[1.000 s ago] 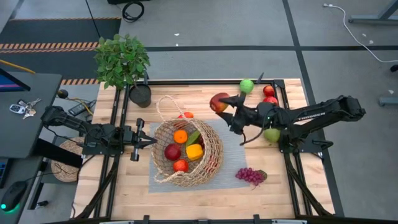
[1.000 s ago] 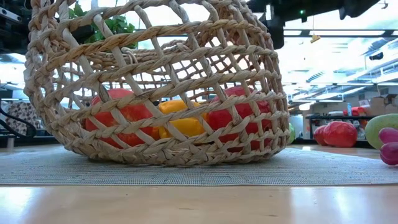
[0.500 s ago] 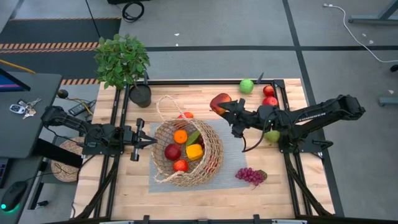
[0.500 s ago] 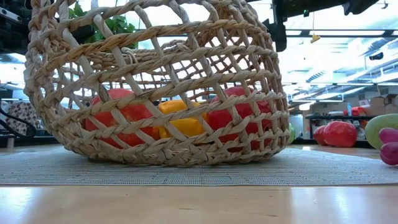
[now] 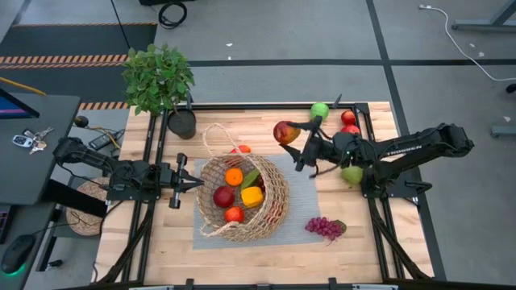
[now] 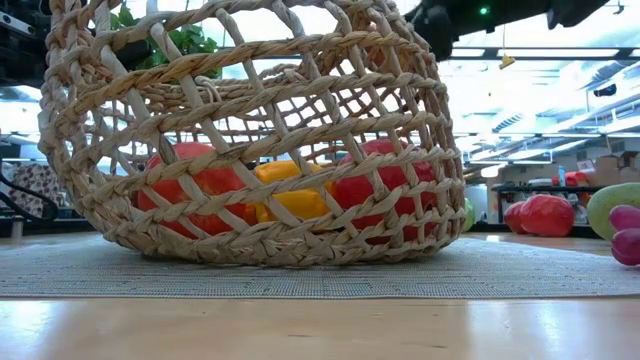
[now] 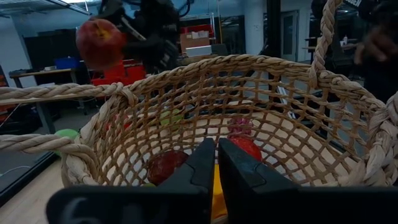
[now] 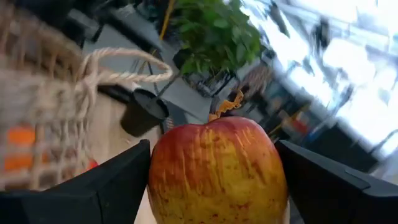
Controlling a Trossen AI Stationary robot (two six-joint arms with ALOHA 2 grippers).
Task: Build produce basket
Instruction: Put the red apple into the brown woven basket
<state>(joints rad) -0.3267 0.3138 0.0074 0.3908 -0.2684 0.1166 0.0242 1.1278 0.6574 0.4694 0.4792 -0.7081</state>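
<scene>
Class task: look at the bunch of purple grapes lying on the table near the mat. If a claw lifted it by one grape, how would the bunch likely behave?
The grapes form a loose cluster of small round pieces, so the bunch would probably sag and dangle rather than stay stiff. Smooth, rounded skins suggest a claw could slip off. Pushed, it would likely drag or tumble unevenly, not roll cleanly like an apple.

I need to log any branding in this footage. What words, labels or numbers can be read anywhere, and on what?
"TROSSEN": white lettering along the right arm in the high view, small but just legible.
What looks like a "6" is on the black gripper in the left wrist view. Nothing else is readable: the basket, the fruit and the table carry no text, and boxes in the room behind are too blurred.
</scene>
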